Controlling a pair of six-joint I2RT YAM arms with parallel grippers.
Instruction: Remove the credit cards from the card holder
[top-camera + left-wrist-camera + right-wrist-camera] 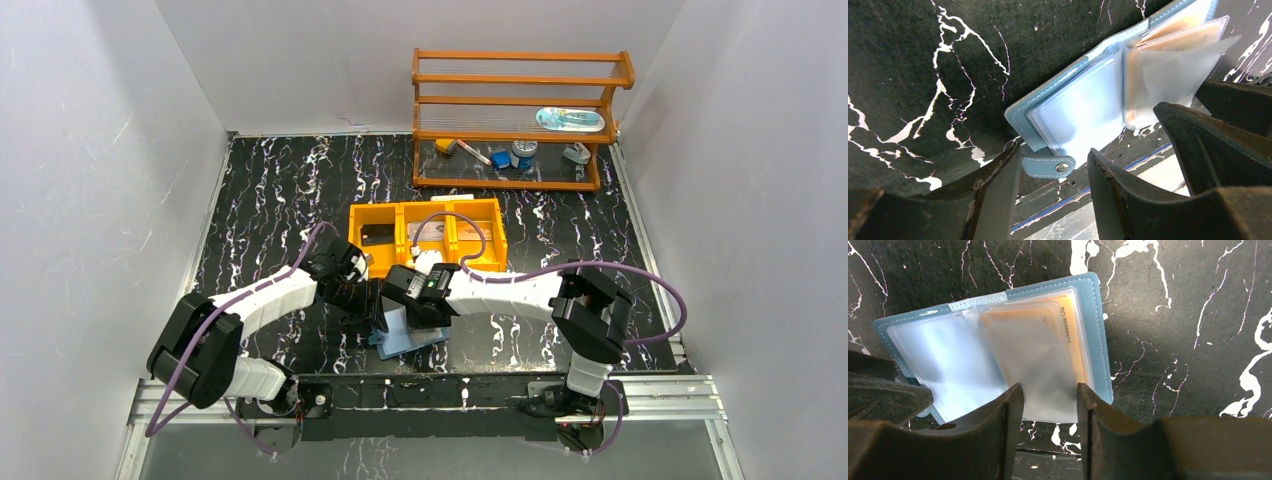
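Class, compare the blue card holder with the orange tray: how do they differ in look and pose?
The card holder is blue and lies open flat, its clear sleeves fanned out. The orange tray has upright walls that split it into three compartments. The card holder lies at the near side of the table, close to the arms, while the orange tray sits farther back. Both rest on the black marbled table.

Quantities: one card holder (998,345); one orange card (1075,335) visible in its clear sleeves; one orange tray (425,206) with three compartments; one wooden shelf rack (520,100); two claws, left claw (1053,156) and right claw (1050,390).
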